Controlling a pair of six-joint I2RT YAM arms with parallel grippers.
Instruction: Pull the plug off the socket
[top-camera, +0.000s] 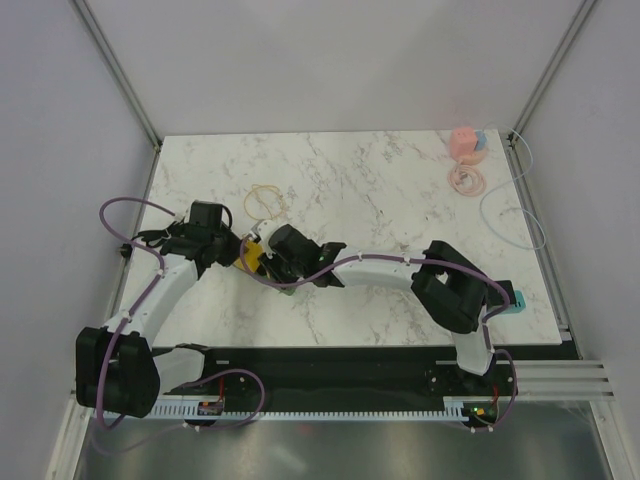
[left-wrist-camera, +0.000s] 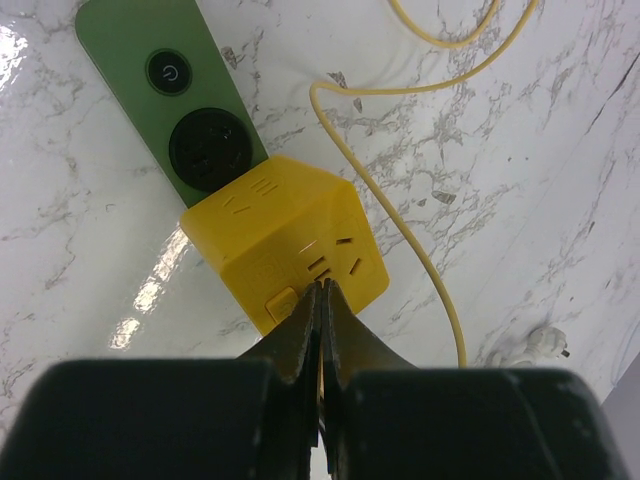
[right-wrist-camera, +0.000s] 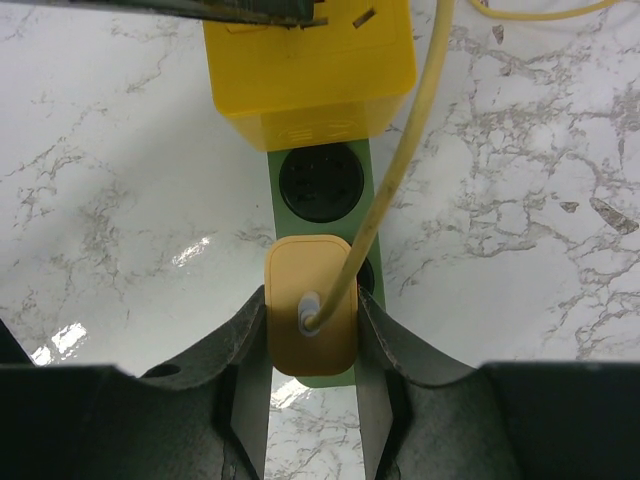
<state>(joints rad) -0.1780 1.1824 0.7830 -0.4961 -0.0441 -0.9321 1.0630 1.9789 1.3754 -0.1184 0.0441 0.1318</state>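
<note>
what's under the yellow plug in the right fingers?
Under the yellow plug lies the green power strip, a dark socket rim peeking out at its right edge. The plug's prongs and how deep they sit are covered. The right fingers clamp its sides.

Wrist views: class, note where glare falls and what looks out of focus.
Left wrist view: white glare patches on the marble table beside the yellow cube; the shut left pincer is dark and soft. Right wrist view: smaller glare spots lower left; the plug is sharp, the right pincer gripping it softer.

power symbol on button (left-wrist-camera: 168, 72), green socket strip (left-wrist-camera: 115, 35)
</note>
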